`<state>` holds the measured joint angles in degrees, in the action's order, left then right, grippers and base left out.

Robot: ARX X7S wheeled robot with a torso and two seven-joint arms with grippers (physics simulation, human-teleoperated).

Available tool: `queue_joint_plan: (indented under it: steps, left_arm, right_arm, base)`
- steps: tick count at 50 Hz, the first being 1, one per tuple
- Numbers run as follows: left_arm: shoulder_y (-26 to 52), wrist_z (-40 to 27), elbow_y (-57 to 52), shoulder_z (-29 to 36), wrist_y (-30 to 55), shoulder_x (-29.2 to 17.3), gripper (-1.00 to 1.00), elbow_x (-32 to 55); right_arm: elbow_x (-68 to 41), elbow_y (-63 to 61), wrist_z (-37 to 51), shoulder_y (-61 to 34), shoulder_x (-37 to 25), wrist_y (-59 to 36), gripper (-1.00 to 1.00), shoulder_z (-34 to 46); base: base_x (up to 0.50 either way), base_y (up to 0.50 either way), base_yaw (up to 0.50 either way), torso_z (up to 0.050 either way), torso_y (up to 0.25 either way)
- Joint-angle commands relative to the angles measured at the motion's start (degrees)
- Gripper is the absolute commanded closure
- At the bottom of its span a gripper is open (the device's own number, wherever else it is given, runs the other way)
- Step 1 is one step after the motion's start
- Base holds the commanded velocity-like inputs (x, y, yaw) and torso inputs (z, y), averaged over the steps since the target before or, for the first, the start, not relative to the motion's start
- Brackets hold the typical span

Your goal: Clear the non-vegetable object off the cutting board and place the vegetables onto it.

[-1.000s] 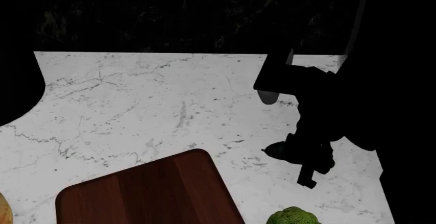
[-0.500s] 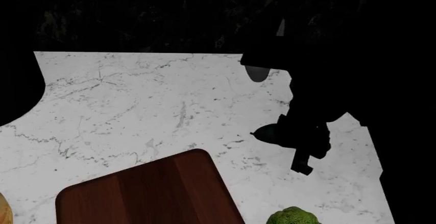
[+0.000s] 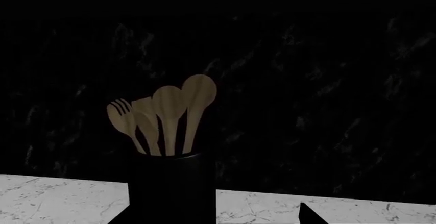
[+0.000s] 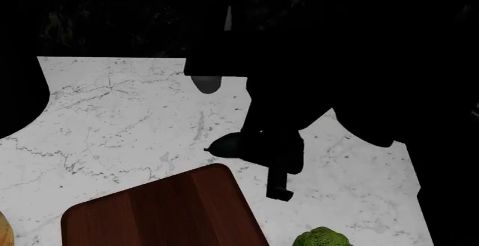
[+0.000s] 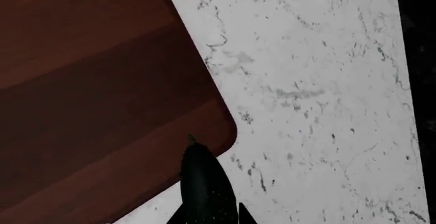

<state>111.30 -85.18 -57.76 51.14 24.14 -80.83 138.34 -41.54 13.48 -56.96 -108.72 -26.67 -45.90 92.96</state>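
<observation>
Right arm swings in, carrying the dark green oblong cucumber [image 4: 233,145] toward the board.
The right gripper [image 4: 258,148] pinches the cucumber just off the reddish-brown wooden cutting board [image 4: 165,212] corner; left jaws cannot tell; bumpy yellow-green broccoli-like head [image 4: 322,238] waits.

R arm [image 4: 277,145] moved left, w/ cucumber [image 4: 224,145], nearer cutting board [image 4: 165,212]

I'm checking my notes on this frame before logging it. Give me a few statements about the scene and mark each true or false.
1. The visible part of the cutting board is bare. True.
2. The broccoli lies on the board. False: it rests on the marble counter, beside the board.
3. In the right wrist view, the dark cucumber sits over a corner of the board. True.
4. The utensil holder contains metal knives. False: it holds wooden spoons and a wooden fork.
5. The counter is dark wood. False: it is white marble.
</observation>
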Motion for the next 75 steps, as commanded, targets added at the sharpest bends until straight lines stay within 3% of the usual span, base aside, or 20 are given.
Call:
queue_joint_plan:
  steps: [1, 19, 54, 55, 75]
  left_arm:
    - [-0.24, 2.39, -0.69, -2.09, -0.40, -1.35, -1.00, -0.53]
    - [-1.27, 3.86, -1.16, -3.30, 0.06, -4.39, -1.00, -0.25]
    - [-1.57, 3.29, -1.57, -6.30, 0.72, -5.46, -1.00, 1.87]
    - [-1.48, 3.19, -1.54, -6.48, 0.78, -5.47, -1.00, 2.09]
    - [-2.21, 3.08, -1.00, -8.13, 0.76, -4.13, -1.00, 2.19]
  right_arm:
    - [0.27, -3.48, -0.47, 0.14, 3.66, 0.91, 1.00, -2.92]
    - [0.29, -0.20, 1.25, 4.92, 10.22, 4.65, 1.00, -4.26]
    - [-1.26, -3.87, 4.69, 8.24, 11.70, 2.34, 1.00, -4.16]
    - [-1.12, -4.05, 4.68, 8.07, 11.55, 2.41, -1.00, -4.11]
    - [-3.23, -6.89, 5.61, 1.49, 8.05, -1.50, -1.00, -7.80]
  base:
    - [0.00, 0.00, 0.00, 0.000, 0.000]
    - [0.00, 0.00, 0.00, 0.000, 0.000]
    - [0.00, 0.00, 0.00, 0.000, 0.000]
    - [0.00, 0.00, 0.00, 0.000, 0.000]
    - [0.00, 0.00, 0.00, 0.000, 0.000]
